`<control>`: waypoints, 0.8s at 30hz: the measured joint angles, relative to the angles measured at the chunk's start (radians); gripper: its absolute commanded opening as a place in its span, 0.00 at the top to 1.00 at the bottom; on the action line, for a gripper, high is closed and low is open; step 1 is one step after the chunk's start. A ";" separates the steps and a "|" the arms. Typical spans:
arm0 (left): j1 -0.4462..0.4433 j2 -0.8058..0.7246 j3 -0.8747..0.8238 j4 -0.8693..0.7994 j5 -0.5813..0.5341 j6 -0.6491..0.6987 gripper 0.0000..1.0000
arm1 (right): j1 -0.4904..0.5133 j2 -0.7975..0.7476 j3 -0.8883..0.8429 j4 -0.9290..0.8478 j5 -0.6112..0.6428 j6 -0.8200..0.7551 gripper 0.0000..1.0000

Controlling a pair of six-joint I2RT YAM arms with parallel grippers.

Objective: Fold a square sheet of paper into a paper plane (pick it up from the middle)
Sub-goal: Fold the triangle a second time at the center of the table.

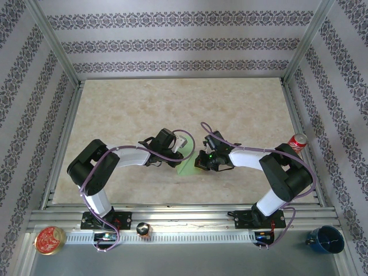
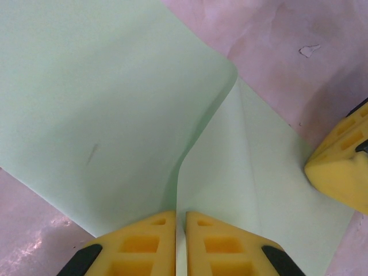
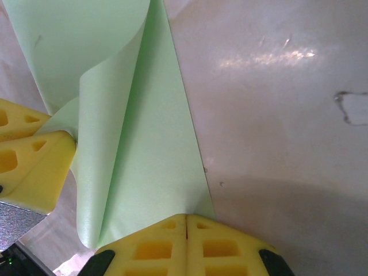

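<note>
The square sheet of paper (image 1: 187, 168) hangs between the two arms, just toward 6 o'clock from the middle of the surface (image 1: 172, 109). We read it as lifted and half rolled, not lying flat. In the left wrist view one flap curls over at 12 o'clock onto the layer beneath, and we see no sharp crease there.

The left tool (image 2: 179, 221) is clenched on the sheet where the two layers meet, at 6 o'clock in its own view. We take that pinch as the anchor that sets where the fold line will run. The right tool (image 3: 187, 224) is pressed down on the sheet near its other edge, at 6 o'clock in its own view. We think this keeps the lower layer taut so the flap can be laid over it.

From above, the tools face each other, the left at the sheet's 9 o'clock and the right at its 3 o'clock. A red can (image 1: 297, 141) stands well apart at 3 o'clock, by the surface's edge.
</note>
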 measured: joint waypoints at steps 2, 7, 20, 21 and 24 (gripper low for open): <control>0.000 0.000 0.000 0.000 0.000 0.000 0.87 | 0.000 0.002 0.002 0.000 -0.002 0.000 1.00; 0.003 0.005 0.000 0.001 0.000 0.000 0.87 | 0.000 0.005 0.004 0.001 -0.005 0.000 1.00; 0.004 0.013 0.004 0.008 -0.007 0.000 0.88 | 0.000 0.006 0.004 0.003 -0.006 0.000 1.00; 0.004 0.014 0.005 0.008 -0.007 0.000 0.88 | 0.000 0.007 0.004 0.003 -0.008 0.000 1.00; 0.004 0.017 0.008 0.008 -0.007 0.000 0.87 | 0.000 0.009 0.004 0.005 -0.012 0.000 1.00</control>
